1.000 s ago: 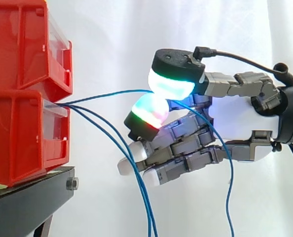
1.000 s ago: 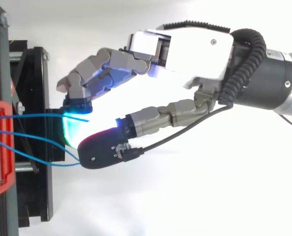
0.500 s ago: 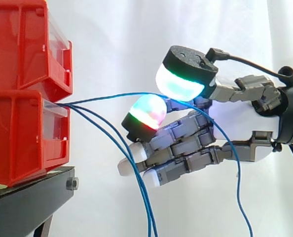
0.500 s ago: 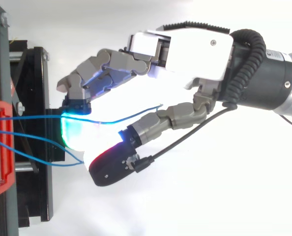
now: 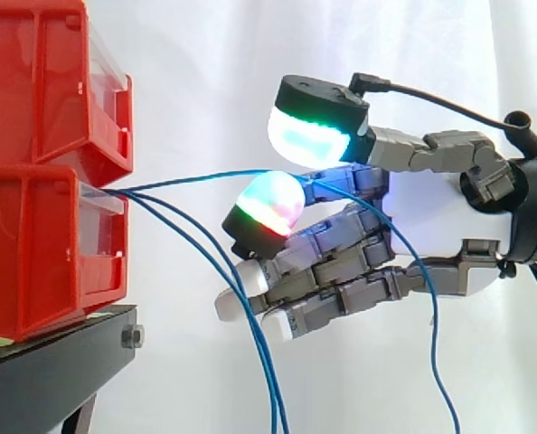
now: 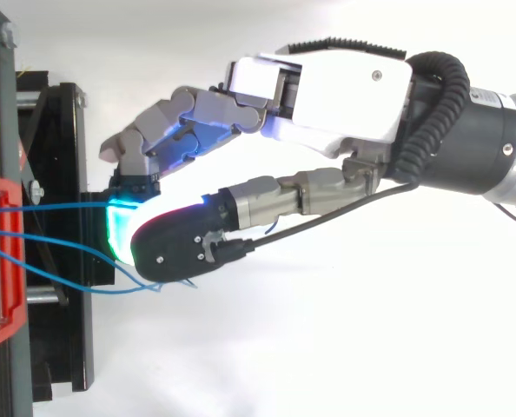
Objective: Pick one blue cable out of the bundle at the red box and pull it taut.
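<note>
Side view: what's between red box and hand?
In the side view, blue cables: one runs from the red box to the hand, two droop downward.

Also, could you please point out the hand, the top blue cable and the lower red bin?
hand (image 5: 436, 221): side view, its white palm.
top blue cable (image 5: 187, 178): side view, the stretch left of the hand.
lower red bin (image 5: 33, 244): side view, its side wall.

Robot hand (image 5: 431, 231): thumb (image 5: 312, 136) had lifted away; now swung back toward the box (image 5: 42, 244), just over the finger pad (image 5: 268, 206).
Cable (image 5: 196, 175): between both pads again; hanging part nearer the wrist.
</note>
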Robot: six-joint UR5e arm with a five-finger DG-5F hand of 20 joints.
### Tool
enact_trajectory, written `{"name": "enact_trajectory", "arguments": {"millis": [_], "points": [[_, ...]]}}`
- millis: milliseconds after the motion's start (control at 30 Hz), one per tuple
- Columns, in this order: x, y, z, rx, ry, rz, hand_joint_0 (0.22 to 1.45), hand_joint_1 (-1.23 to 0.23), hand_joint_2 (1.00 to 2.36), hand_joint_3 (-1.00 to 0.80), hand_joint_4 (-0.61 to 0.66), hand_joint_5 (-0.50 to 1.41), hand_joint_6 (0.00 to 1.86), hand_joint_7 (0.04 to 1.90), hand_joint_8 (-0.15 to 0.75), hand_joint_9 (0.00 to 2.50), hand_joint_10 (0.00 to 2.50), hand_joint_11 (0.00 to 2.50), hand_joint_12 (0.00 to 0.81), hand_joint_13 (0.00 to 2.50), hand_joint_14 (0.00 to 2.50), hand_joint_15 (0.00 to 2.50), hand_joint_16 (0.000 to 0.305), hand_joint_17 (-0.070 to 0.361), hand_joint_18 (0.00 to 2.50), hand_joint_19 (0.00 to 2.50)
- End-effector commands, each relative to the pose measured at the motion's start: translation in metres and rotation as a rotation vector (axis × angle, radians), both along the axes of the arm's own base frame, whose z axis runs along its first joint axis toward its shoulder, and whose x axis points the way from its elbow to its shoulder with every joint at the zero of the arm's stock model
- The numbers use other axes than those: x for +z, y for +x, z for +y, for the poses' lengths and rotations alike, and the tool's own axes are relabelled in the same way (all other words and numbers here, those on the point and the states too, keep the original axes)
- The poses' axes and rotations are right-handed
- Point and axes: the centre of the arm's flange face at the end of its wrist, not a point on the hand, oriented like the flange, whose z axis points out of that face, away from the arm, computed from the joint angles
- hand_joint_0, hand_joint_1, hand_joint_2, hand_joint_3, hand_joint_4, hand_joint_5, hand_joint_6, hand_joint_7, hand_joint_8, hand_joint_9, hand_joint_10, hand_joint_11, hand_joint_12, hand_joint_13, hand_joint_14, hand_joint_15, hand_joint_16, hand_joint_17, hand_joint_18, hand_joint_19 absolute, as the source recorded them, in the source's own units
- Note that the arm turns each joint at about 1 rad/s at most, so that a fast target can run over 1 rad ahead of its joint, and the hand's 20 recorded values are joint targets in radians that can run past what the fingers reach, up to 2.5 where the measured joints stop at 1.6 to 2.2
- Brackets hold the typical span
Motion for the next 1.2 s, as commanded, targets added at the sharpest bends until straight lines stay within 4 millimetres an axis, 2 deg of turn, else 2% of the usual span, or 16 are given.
{"name": "enact_trajectory", "arguments": {"millis": [0, 300, 467, 867, 1167], "points": [[0.0, 0.0, 0.0, -0.001, 0.0, 0.0, 0.6, -0.42, 1.01, -0.27, 0.22, -0.14, 0.79, 0.95, 0.361, 0.69, 0.01, 0.49, 0.38, 0.34, 0.01, 0.22, 0.055, 0.123, 0.35, 0.34], [0.0, 0.0, 0.0, -0.002, -0.001, 0.0, 0.61, -0.47, 1.02, -0.18, 0.24, -0.13, 0.77, 0.95, 0.379, 0.7, 0.01, 0.49, 0.395, 0.35, 0.01, 0.22, 0.057, 0.129, 0.37, 0.33], [0.0, 0.0, 0.0, 0.001, -0.004, 0.0, 0.58, -0.54, 1.02, -0.26, 0.24, -0.14, 0.77, 0.95, 0.37, 0.69, 0.01, 0.51, 0.383, 0.35, 0.01, 0.23, 0.055, 0.124, 0.37, 0.34], [-0.004, -0.005, -0.007, -0.056, -0.101, 0.054, 0.53, -0.57, 1.01, -0.42, 0.23, -0.15, 0.78, 0.91, 0.381, 0.69, 0.01, 0.51, 0.397, 0.37, 0.01, 0.23, 0.058, 0.13, 0.39, 0.33], [-0.006, -0.007, -0.011, -0.075, -0.187, 0.089, 0.59, -0.72, 1.01, -0.25, 0.23, -0.19, 0.87, 0.89, 0.365, 0.64, 0.01, 0.52, 0.389, 0.36, 0.01, 0.21, 0.056, 0.126, 0.39, 0.3]]}}
